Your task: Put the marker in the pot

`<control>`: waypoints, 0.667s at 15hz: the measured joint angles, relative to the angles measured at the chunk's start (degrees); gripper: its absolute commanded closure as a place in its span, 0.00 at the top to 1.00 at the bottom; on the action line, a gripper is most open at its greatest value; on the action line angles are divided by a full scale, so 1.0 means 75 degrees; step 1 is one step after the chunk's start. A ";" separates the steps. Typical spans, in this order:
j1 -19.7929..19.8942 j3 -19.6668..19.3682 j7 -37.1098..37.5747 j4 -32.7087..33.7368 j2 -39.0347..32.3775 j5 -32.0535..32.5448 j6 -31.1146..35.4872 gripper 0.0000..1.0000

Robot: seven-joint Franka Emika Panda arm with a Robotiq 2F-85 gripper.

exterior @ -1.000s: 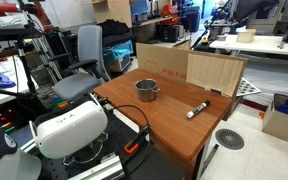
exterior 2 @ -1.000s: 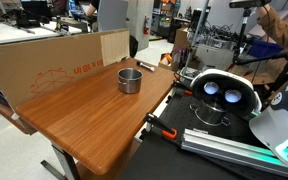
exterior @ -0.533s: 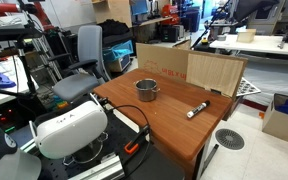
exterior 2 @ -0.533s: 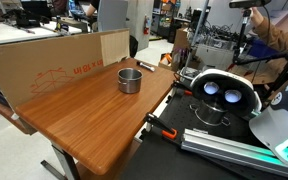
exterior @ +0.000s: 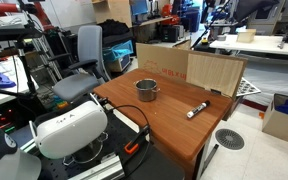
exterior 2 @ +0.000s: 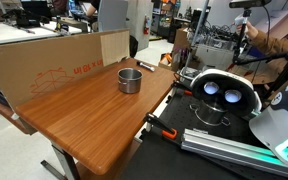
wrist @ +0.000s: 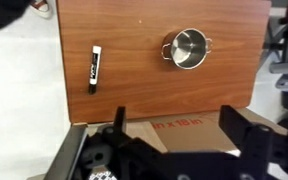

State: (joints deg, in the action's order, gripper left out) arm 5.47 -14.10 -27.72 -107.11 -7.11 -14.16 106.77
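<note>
The marker (exterior: 196,110), white with a dark cap end, lies flat on the wooden table (exterior: 164,128), apart from the pot. In the wrist view the marker (wrist: 94,68) is at the left. The steel pot (exterior: 147,90) stands upright near the table's back; it also shows in an exterior view (exterior 2: 130,80) and in the wrist view (wrist: 188,48). My gripper (wrist: 177,119) is open and empty, high above the cardboard at the table's edge, far from both. It shows in one exterior view. The marker shows in both exterior views.
A cardboard sheet (exterior: 189,70) stands along the table's back edge and also shows in an exterior view (exterior 2: 54,65). An office chair (exterior: 84,60) stands behind the table. The white robot base (exterior: 69,130) and cables sit at the table's end.
</note>
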 measured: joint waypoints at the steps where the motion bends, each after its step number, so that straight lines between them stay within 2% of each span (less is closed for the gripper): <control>1: 0.0069 0.0027 0.0003 0.0154 -0.0246 -0.0001 0.0003 1.00; 6: 0.0455 0.0225 0.0004 0.0873 -0.1384 -0.0004 0.0080 1.00; 10: 0.0731 0.0423 0.0117 0.1363 -0.2129 -0.0005 0.0467 1.00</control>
State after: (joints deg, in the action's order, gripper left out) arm 10.95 -10.92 -26.84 -96.88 -23.08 -14.20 110.27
